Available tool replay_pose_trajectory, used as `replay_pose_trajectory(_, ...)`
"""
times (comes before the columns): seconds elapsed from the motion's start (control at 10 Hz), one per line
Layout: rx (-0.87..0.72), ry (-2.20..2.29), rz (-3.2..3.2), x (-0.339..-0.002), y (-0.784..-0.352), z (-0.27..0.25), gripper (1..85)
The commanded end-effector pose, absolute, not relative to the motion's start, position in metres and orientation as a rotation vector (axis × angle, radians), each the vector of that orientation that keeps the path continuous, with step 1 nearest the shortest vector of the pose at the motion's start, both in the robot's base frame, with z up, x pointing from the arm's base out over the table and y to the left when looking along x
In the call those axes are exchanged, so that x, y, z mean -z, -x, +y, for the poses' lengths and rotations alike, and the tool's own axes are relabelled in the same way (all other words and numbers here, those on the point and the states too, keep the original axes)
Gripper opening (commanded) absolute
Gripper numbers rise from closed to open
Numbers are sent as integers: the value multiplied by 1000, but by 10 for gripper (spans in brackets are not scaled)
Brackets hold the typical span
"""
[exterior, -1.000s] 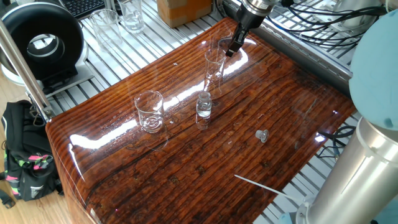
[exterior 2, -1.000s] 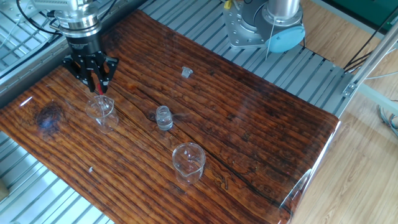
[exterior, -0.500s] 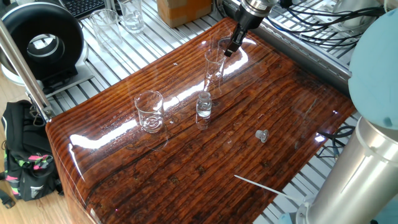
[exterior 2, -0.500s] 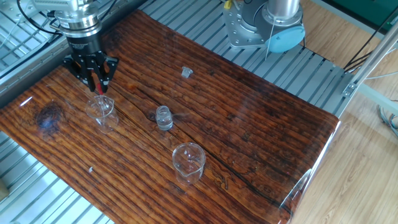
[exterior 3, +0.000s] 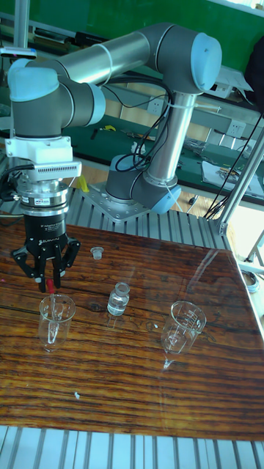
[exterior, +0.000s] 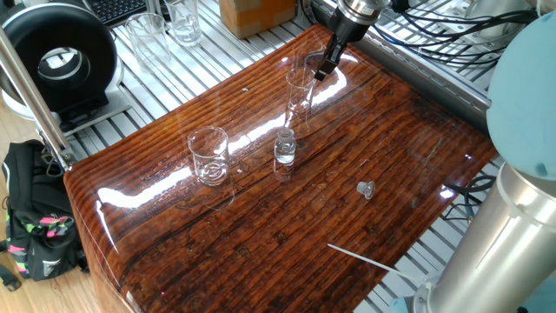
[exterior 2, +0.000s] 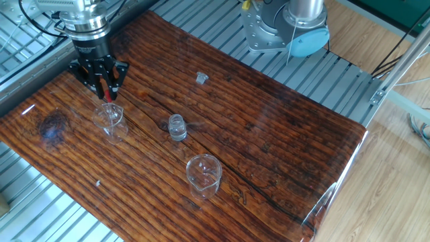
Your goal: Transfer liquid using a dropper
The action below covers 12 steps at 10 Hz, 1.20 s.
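Observation:
My gripper [exterior 2: 102,87] hangs just over the mouth of a small glass beaker [exterior 2: 109,118], shut on the dropper's red bulb [exterior 2: 103,85]. In the tall fixed view the gripper [exterior 3: 50,280] holds the dropper [exterior 3: 49,283] upright, and its thin clear tube reaches down into the beaker [exterior 3: 57,314]. From the other side the gripper [exterior: 322,69] stands at the beaker's [exterior: 298,97] rim. A small vial [exterior: 285,148] stands open beside the beaker. The liquid is too clear to make out.
Another glass beaker [exterior: 208,155] stands left of the vial, and a small loose cap [exterior: 366,188] lies to the right. A thin white cable-tie end sticks out from my arm over the table. More glassware [exterior: 182,22] and a black round device [exterior: 61,56] sit beyond the table.

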State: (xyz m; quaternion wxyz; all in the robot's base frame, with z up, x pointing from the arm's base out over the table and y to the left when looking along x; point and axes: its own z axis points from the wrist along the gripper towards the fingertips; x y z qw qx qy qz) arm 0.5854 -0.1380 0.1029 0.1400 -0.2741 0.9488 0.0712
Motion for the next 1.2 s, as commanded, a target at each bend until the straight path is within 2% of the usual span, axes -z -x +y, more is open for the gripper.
replay_pose_trajectory(0.0,-215,781,2734,-105,-587,-137,317)
replay_pose_trajectory(1.1,-210,774,2738,-105,-587,-138,270)
